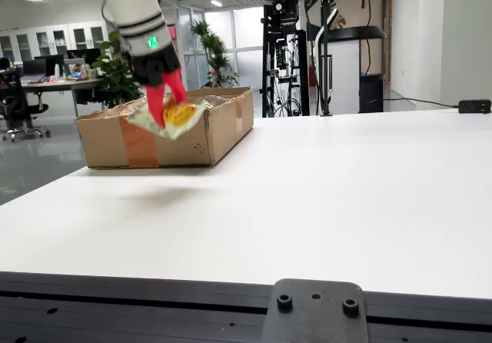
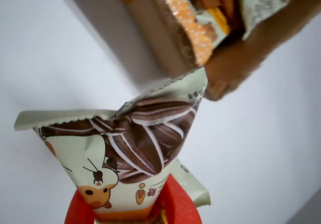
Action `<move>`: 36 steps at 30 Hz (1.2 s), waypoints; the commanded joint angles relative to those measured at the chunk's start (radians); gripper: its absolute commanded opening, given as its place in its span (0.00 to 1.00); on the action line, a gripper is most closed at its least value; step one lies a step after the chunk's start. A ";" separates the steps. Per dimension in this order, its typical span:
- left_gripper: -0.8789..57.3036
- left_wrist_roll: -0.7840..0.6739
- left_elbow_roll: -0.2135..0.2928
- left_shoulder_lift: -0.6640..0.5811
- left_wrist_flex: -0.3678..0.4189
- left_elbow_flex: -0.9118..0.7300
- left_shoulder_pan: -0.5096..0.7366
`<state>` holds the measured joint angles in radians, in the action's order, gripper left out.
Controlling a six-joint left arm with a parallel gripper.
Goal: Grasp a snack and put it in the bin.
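My gripper (image 1: 167, 103) has red fingers and is shut on a snack bag (image 1: 174, 117) of sunflower seeds, held in the air just in front of the cardboard box (image 1: 211, 131) at the table's far left. In the wrist view the pale green bag (image 2: 125, 153) with brown striped seeds and a cartoon animal fills the lower middle, pinched between the red fingers (image 2: 179, 209). The box (image 2: 165, 48) lies beyond it at the top, with orange snack packets (image 2: 198, 28) inside.
The white table (image 1: 346, 197) stretches wide to the right and front. A black mount (image 1: 311, 312) sits at the near edge. A black power strip (image 1: 473, 106) lies at the far right; equipment racks (image 1: 288, 58) stand behind the table.
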<state>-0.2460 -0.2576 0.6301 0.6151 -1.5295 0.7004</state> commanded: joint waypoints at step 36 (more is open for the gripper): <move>0.24 -0.100 -0.045 -0.183 -0.061 0.201 -0.190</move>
<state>-0.3398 -0.3022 0.4196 0.5505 -1.3700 0.5256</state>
